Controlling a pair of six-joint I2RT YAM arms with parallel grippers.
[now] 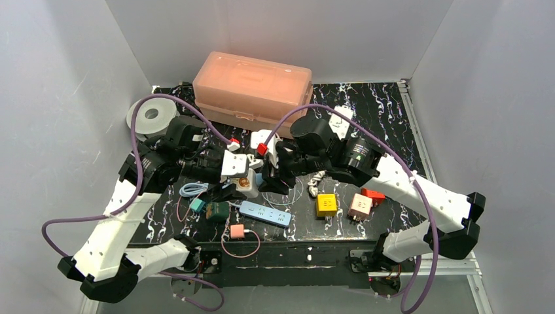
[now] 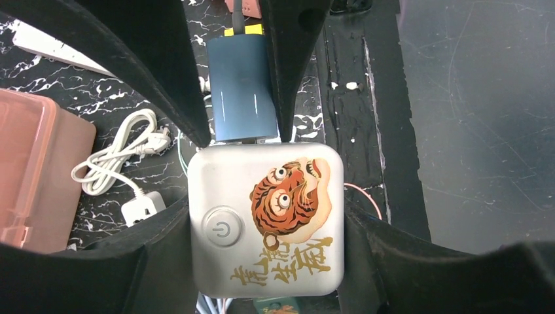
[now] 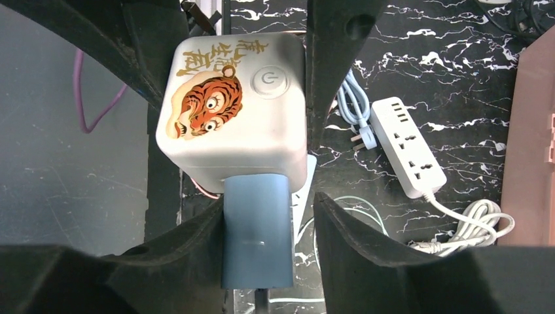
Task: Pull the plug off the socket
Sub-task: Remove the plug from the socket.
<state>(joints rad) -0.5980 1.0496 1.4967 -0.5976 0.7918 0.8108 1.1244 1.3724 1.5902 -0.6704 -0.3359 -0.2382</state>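
White socket (image 3: 229, 98) clamped in left gripper (image 2: 265, 229); right gripper (image 3: 268, 209) straddles its blue plug (image 2: 239, 88), grip unclear: squeeze, pull straight off.

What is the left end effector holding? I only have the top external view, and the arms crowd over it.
Observer: The left wrist view shows the left end effector clamped on a tiger-printed white socket cube.
Operator: Is the plug out of it yet?
Observer: No. A blue plug sits seated in the cube's side, with no gap at the joint.
Operator: Does the right end effector have that plug?
Observer: Not firmly, it seems. The right end effector straddles the plug, but the right wrist view shows a gap beside one finger.
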